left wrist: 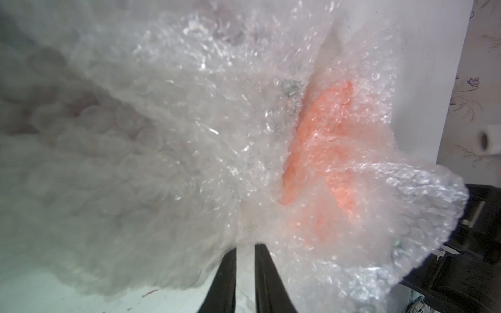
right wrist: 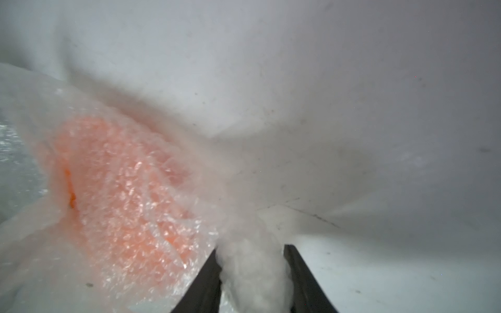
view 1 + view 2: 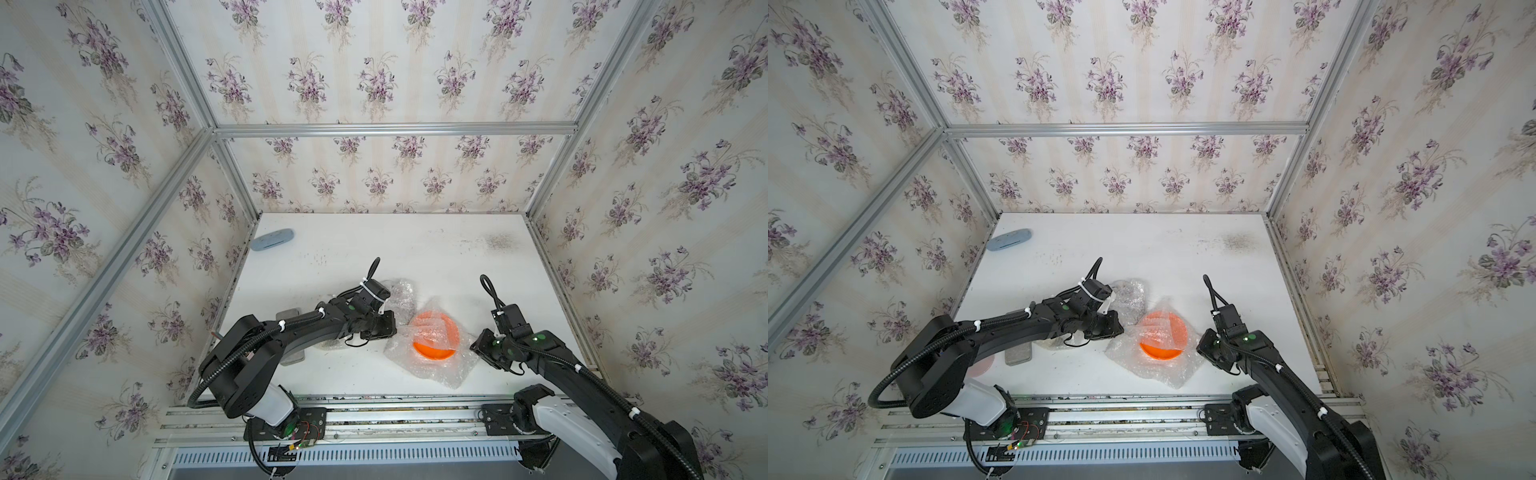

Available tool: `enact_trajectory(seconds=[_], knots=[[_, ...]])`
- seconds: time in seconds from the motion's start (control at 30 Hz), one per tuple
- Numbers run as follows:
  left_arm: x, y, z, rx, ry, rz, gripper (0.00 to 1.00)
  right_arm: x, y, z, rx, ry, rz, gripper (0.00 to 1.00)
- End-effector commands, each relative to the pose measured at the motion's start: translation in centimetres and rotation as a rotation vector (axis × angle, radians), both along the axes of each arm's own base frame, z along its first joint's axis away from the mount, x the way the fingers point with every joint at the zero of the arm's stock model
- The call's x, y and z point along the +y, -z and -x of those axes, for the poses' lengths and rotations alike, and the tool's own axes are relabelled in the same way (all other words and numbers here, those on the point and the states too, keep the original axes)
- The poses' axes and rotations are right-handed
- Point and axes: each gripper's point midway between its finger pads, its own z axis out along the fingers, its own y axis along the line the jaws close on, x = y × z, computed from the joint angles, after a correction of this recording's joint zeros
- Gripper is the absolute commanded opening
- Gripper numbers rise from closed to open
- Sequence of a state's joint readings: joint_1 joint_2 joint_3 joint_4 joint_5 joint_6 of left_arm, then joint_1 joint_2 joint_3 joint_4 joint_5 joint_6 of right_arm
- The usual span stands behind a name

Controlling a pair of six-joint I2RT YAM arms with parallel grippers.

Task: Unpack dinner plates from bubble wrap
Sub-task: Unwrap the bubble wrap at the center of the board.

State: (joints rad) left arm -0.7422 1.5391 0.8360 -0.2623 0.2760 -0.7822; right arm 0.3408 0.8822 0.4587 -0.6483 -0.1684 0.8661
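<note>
A bright orange dinner plate (image 3: 434, 351) (image 3: 1160, 352) lies on a spread sheet of bubble wrap (image 3: 440, 374) near the table's front middle. A flap of the wrap covers its far half. My left gripper (image 3: 394, 329) (image 1: 245, 245) is at the sheet's left edge, its jaws nearly together, pinching the gathered wrap (image 1: 189, 122). At the sheet's right edge my right gripper (image 3: 474, 345) (image 2: 250, 248) is shut on a thick bunch of wrap (image 2: 252, 271). In both wrist views the plate (image 1: 320, 141) (image 2: 122, 189) shows orange through the wrap.
A second crumpled bundle of bubble wrap (image 3: 401, 293) lies just behind my left wrist. A pale blue oval object (image 3: 272, 240) sits at the far left corner. A grey flat block (image 3: 1018, 354) lies under my left arm. Papered walls close three sides.
</note>
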Motion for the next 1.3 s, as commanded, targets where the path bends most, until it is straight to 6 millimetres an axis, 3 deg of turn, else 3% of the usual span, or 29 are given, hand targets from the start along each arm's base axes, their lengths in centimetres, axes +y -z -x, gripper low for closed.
enact_trajectory(seconds=[0.0,0.1,0.17,0.2,0.33,0.43,0.53,0.7,0.83,0.97,1.27], knots=[[-0.6,0.2,0.0,0.022,-0.011,0.031,0.22,-0.9,-2.1,-0.1,-0.013,0.018,0.047,0.41],[-0.7,-0.1,0.2,0.026,-0.003,0.042,0.41,-0.2,-4.8,-1.0,-0.075,-0.004,0.012,0.42],[-0.5,-1.0,0.3,0.014,0.008,0.037,0.63,0.4,-6.7,-1.6,-0.122,-0.038,-0.011,0.43],[-0.3,-1.4,0.4,0.009,0.018,0.028,0.69,0.6,-7.5,-1.8,-0.136,-0.056,-0.013,0.44],[0.8,-3.4,0.9,-0.021,0.066,-0.027,0.84,3.1,-9.0,-2.5,-0.178,-0.178,-0.109,0.45],[1.6,-5.1,1.2,-0.048,0.119,-0.08,0.91,4.9,-8.3,-2.8,-0.182,-0.236,-0.198,0.45],[1.6,-7.4,1.2,-0.091,0.2,-0.165,0.97,6.0,-7.7,-3.4,-0.208,-0.243,-0.259,0.46],[-1.2,-10.4,0.9,-0.179,0.399,-0.326,0.99,4.3,-5.6,-3.2,-0.15,-0.128,-0.194,0.46],[-4.5,-9.8,1.6,-0.191,0.565,-0.43,0.99,1.9,-3.2,-1.3,-0.078,-0.046,-0.099,0.44],[-7.3,-8.7,1.8,-0.194,0.664,-0.491,0.99,0.3,-2.7,-0.2,-0.081,0.022,-0.057,0.44],[-12.7,-7.8,3.3,-0.223,0.768,-0.499,0.99,-0.3,-2.0,0.9,-0.073,0.057,-0.068,0.45]])
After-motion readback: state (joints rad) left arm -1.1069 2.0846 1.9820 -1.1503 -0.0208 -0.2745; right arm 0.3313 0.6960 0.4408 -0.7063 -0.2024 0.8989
